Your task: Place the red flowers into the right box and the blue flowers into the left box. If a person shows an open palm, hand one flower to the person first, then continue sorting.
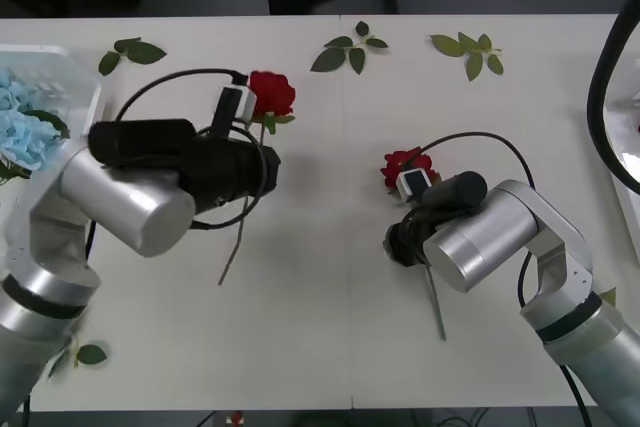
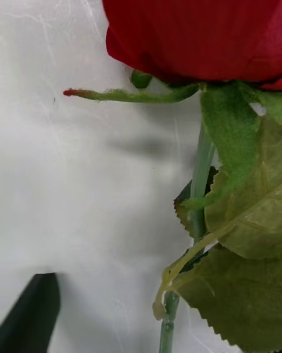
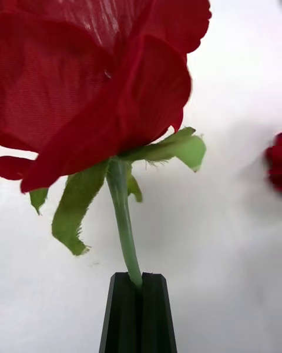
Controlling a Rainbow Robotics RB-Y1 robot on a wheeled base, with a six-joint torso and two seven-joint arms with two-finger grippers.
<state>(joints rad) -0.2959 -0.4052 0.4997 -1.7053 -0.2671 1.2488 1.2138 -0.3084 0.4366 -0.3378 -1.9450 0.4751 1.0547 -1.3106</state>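
Now the left end effector [image 3: 139,312] is clamped on a red rose's [image 1: 270,95] stem just under the bloom, over the worktop [image 1: 330,297]. The right end effector [image 1: 405,237] hovers, fingers apart, beside a second rose [image 1: 400,165] lying there.

Bright even overhead light, soft faint shadows, wrist close-ups perhaps slightly blurred

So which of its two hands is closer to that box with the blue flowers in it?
Left. The left gripper, shut on a red rose, is nearer the left box; the right gripper is across the table by another rose.
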